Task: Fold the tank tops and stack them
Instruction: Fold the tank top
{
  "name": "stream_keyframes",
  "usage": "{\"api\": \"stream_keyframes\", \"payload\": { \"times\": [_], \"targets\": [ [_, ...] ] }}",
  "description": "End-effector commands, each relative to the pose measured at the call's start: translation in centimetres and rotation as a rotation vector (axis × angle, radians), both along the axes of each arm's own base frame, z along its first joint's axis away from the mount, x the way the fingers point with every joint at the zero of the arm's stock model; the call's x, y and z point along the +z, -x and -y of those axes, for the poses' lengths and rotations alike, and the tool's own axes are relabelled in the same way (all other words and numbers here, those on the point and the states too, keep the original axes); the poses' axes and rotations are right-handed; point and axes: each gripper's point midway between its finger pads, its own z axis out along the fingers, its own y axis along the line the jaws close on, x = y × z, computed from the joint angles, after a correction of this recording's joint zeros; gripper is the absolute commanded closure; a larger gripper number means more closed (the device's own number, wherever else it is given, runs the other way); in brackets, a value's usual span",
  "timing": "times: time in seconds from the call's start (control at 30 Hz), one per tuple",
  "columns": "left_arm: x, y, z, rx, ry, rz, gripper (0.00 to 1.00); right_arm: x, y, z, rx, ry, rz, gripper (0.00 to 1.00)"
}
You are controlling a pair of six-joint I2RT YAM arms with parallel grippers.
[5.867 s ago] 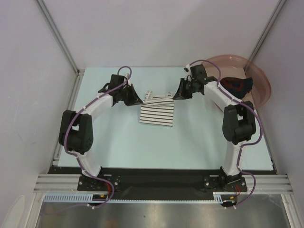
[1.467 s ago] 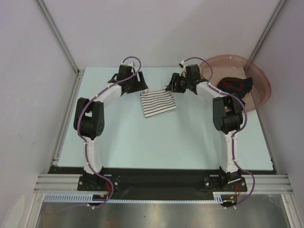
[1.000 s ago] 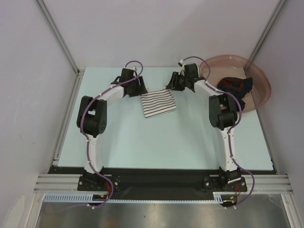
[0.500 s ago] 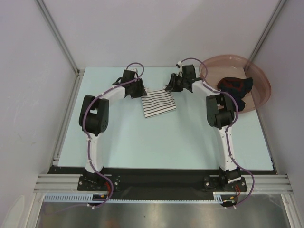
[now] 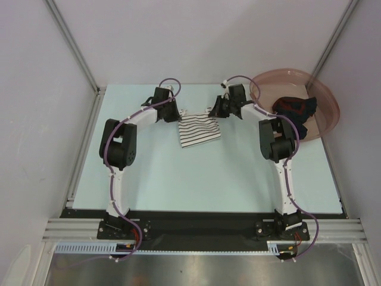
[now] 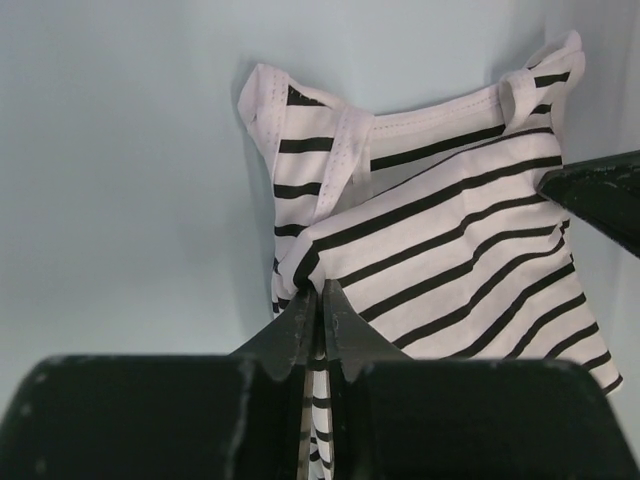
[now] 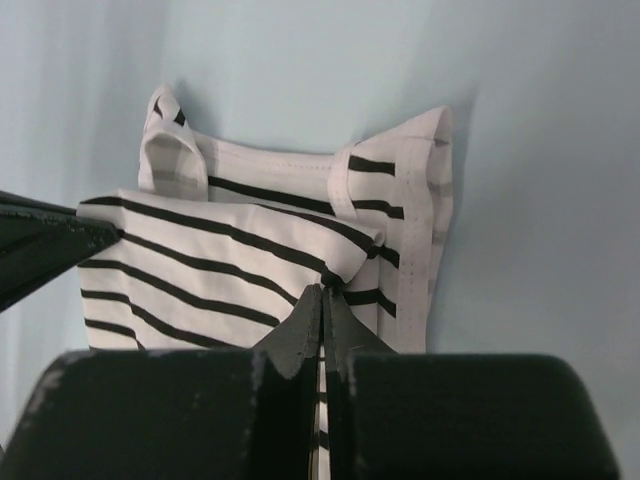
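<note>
The white tank top with black stripes (image 5: pixel 199 130) lies folded at the far middle of the table, its straps showing at the far edge (image 6: pixel 320 150). My left gripper (image 5: pixel 177 116) is at its far left corner, jaws shut on a pinch of the striped cloth (image 6: pixel 320 292). My right gripper (image 5: pixel 213 112) is at the far right corner, likewise shut on striped cloth (image 7: pixel 325 290). The dark tank top with red parts (image 5: pixel 296 107) lies bunched in the pink basin (image 5: pixel 326 98).
The pale blue table (image 5: pixel 196 179) is walled by grey panels with metal posts at the back corners. The basin sits at the far right corner, tipped against the wall. Both arms arch from the near edge toward the far middle.
Both grippers went from open to shut on the far corners of the striped top. The arms crept slightly inward and the top's far edge bunched a little.
</note>
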Motion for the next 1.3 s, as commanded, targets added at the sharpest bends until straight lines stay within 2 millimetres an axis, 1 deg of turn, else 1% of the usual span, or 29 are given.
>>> {"api": "stream_keyframes", "payload": {
  "times": [0.0, 0.03, 0.07, 0.1, 0.13, 0.17, 0.2, 0.27, 0.43, 0.6, 0.63, 0.67, 0.7, 0.77, 0.8, 0.87, 0.9, 0.93, 0.97, 1.0, 1.03, 1.07, 1.1, 1.13, 1.17, 1.2, 1.23, 1.27],
  "targets": [
    [4.3, -1.1, 1.1, -0.042, 0.031, 0.104, 0.92, 7.1, -0.7, 0.1, -0.007, -0.051, 0.173, 1.00],
    [4.5, -1.0, 1.2, -0.046, 0.032, 0.108, 0.92, 6.8, -0.3, 0.3, -0.010, -0.050, 0.168, 1.00],
    [4.8, -1.0, 1.2, -0.046, 0.033, 0.113, 0.92, 7.2, -0.1, 0.6, -0.018, -0.052, 0.175, 1.00],
    [4.9, -0.9, 1.4, -0.052, 0.035, 0.116, 0.92, 8.9, -0.4, 0.7, -0.028, -0.069, 0.223, 1.00],
    [5.2, -1.0, 1.4, -0.053, 0.037, 0.126, 0.92, 8.4, 0.0, 1.0, -0.033, -0.068, 0.213, 1.00],
    [5.5, -1.1, 1.5, -0.054, 0.041, 0.134, 0.92, 8.8, 0.0, 1.4, -0.047, -0.079, 0.216, 1.00],
    [5.6, -1.0, 1.6, -0.056, 0.044, 0.136, 0.92, 9.6, -0.1, 1.6, -0.049, -0.091, 0.240, 1.00],
    [6.3, -1.1, 1.8, -0.058, 0.055, 0.151, 0.91, 9.5, 0.2, 1.7, -0.050, -0.094, 0.236, 1.00],
    [7.0, -1.3, 2.5, -0.078, 0.070, 0.178, 0.91, 9.6, 0.2, 2.7, -0.074, -0.109, 0.241, 1.00],
    [6.6, -2.0, 2.7, -0.084, 0.056, 0.180, 0.90, 8.8, -0.2, 3.1, -0.084, -0.117, 0.223, 1.00],
    [6.4, -2.2, 2.7, -0.082, 0.052, 0.173, 0.90, 7.9, -0.3, 3.0, -0.080, -0.116, 0.205, 1.00],
    [6.3, -2.4, 2.6, -0.080, 0.047, 0.172, 0.90, 7.5, -0.5, 3.0, -0.076, -0.115, 0.195, 1.00],
    [6.2, -2.5, 2.7, -0.080, 0.047, 0.174, 0.90, 7.5, -0.6, 2.8, -0.069, -0.118, 0.191, 1.00],
    [5.5, -2.6, 2.7, -0.082, 0.040, 0.166, 0.88, 6.2, -0.8, 2.9, -0.080, -0.120, 0.169, 1.00],
    [5.4, -2.8, 2.6, -0.076, 0.032, 0.164, 0.88, 6.1, -1.0, 2.9, -0.081, -0.123, 0.172, 1.00],
    [4.5, -2.8, 2.2, -0.060, 0.012, 0.142, 0.87, 6.1, -1.6, 2.6, -0.074, -0.125, 0.176, 1.00],
    [4.3, -2.8, 2.1, -0.057, 0.010, 0.141, 0.85, 4.4, -1.4, 2.4, -0.061, -0.107, 0.137, 0.99],
    [3.9, -2.8, 2.1, -0.060, 0.010, 0.134, 0.84, 4.8, -1.9, 2.4, -0.061, -0.107, 0.146, 0.95],
    [3.6, -2.7, 2.2, -0.061, 0.011, 0.127, 0.75, 4.3, -1.8, 2.2, -0.057, -0.101, 0.135, 0.89],
    [3.2, -2.7, 2.2, -0.062, 0.011, 0.121, 0.70, 3.8, -1.8, 2.3, -0.062, -0.095, 0.126, 0.83],
    [2.8, -2.7, 2.2, -0.064, 0.009, 0.116, 0.69, 3.7, -1.8, 2.3, -0.064, -0.096, 0.126, 0.82],
    [2.6, -2.7, 2.2, -0.062, 0.006, 0.112, 0.55, 3.6, -1.7, 2.2, -0.062, -0.095, 0.125, 0.78],
    [2.6, -2.7, 2.1, -0.059, -0.002, 0.107, 0.44, 3.7, -1.7, 2.3, -0.063, -0.092, 0.127, 0.74],
    [2.5, -2.7, 1.8, -0.050, -0.011, 0.104, 0.36, 3.9, -1.7, 2.3, -0.063, -0.090, 0.133, 0.66],
    [2.4, -2.7, 1.5, -0.043, -0.031, 0.105, 0.22, 4.4, -1.5, 2.4, -0.066, -0.089, 0.140, 0.59],
    [2.7, -2.7, 1.3, -0.041, -0.038, 0.110, 0.20, 4.8, -1.3, 2.4, -0.062, -0.087, 0.146, 0.58],
    [3.5, -2.6, 1.1, -0.038, -0.045, 0.124, 0.20, 5.1, -1.2, 2.6, -0.063, -0.085, 0.150, 0.57],
    [4.1, -2.5, 1.0, -0.038, -0.054, 0.136, 0.20, 5.5, -0.9, 2.6, -0.064, -0.081, 0.153, 0.53]
  ]
}}
